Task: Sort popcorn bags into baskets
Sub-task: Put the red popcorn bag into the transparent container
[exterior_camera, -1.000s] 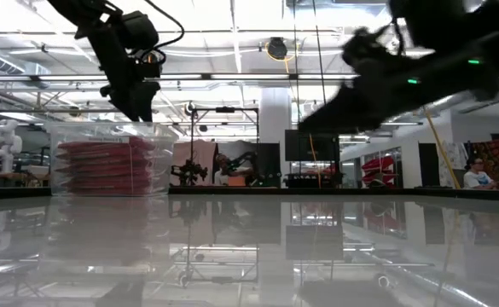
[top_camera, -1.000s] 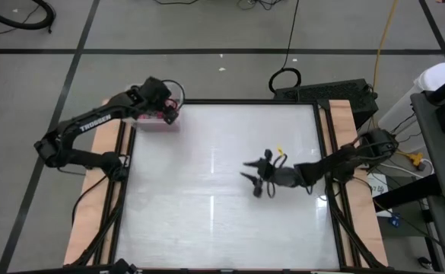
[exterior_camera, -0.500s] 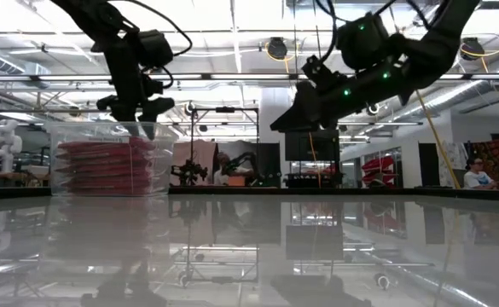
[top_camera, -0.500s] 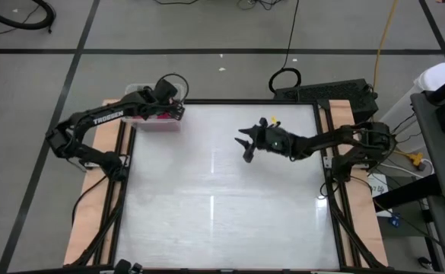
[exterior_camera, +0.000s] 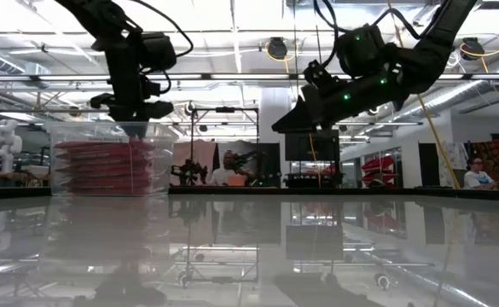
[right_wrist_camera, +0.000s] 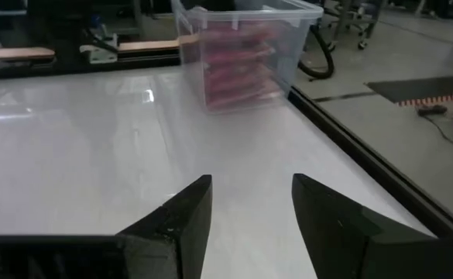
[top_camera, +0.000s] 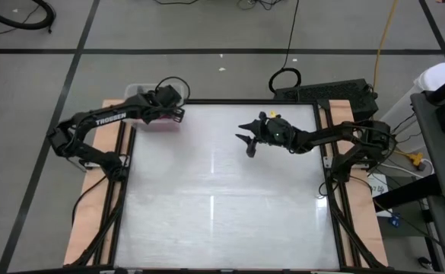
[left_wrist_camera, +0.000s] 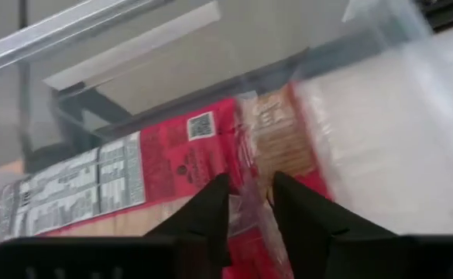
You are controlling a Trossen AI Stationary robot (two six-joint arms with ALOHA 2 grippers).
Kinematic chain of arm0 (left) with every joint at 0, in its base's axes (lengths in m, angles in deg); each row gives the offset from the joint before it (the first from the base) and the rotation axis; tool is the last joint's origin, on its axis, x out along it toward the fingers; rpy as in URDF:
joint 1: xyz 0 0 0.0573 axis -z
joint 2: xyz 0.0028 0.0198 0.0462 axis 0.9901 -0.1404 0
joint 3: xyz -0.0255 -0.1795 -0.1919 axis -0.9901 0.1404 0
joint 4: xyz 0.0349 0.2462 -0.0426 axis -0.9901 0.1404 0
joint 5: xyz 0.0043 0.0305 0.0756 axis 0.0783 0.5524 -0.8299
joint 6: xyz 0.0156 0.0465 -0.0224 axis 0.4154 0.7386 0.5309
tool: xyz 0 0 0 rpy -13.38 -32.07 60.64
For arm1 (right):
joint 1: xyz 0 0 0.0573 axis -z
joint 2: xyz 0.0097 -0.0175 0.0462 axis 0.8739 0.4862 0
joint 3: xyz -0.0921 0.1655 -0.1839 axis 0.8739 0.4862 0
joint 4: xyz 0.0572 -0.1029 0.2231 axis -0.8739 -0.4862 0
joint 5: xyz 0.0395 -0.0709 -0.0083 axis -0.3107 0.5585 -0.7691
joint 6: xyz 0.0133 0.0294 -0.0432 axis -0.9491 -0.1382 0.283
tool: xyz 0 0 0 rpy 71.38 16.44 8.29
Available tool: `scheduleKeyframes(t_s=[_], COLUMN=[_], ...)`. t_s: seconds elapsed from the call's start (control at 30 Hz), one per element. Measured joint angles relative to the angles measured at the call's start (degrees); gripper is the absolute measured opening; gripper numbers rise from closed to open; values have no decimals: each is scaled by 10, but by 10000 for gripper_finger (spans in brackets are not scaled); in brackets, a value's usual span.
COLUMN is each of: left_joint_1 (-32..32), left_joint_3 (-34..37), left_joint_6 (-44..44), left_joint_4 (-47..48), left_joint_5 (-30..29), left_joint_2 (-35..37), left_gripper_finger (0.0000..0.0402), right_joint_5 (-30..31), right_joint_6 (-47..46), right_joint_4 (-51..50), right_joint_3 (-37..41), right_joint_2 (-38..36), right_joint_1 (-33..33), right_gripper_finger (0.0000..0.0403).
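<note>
The clear basket (exterior_camera: 108,128) stands at the table's far left corner and holds a stack of red popcorn bags (exterior_camera: 104,166), which lie flat. The top bag (left_wrist_camera: 172,147) shows its printed face. My left gripper (left_wrist_camera: 249,186) hangs over the basket (top_camera: 137,92), pointing steeply down. Its fingertips (exterior_camera: 136,130) dip into the basket's open top with a narrow gap between them. My right gripper (top_camera: 246,140) hovers open above the far middle of the table, pointing toward the basket (right_wrist_camera: 245,46), nothing between its fingers (right_wrist_camera: 187,209). My left gripper comes from above at the top bag in the basket. I cannot tell whether its fingertips touch the bag's crinkled end (left_wrist_camera: 249,155), or whether anything sits between them.
The white tabletop (top_camera: 222,198) lies bare between the two arms. A black frame (top_camera: 325,152) runs along its edges, with wooden strips outside it. Cables and a black box (top_camera: 321,91) lie beyond the far edge.
My right gripper has swung from the middle of the table toward its far edge, a little higher and still open. My left gripper has rolled about its own line and sunk toward the basket's open top. The stacked bags have stayed put.
</note>
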Motion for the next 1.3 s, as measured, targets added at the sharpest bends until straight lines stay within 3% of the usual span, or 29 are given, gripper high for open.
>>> scheduleKeyframes(t_s=[0.1,0.27,0.67,0.9,1.07,1.3], left_joint_1=[12,37,71,79,61,45], left_joint_3=[0,0,1,1,1,0], left_joint_6=[1,43,77,76,-7,-43], left_joint_4=[28,30,18,18,-10,-23], left_joint_5=[-32,-71,-91,-66,-2,1], left_joint_2=[0,0,52,99,91,37], left_gripper_finger=[84,10,2,4,53,189], right_joint_5=[-17,-43,-91,-105,-134,-134], right_joint_6=[15,34,57,99,90,78], right_joint_4=[0,6,3,-65,-67,-93], right_joint_3=[0,0,-77,-167,-184,-161], right_joint_2=[0,0,0,20,47,54], right_joint_1=[0,0,-1,-1,-2,-1], right_gripper_finger=[171,171,171,171,171,171])
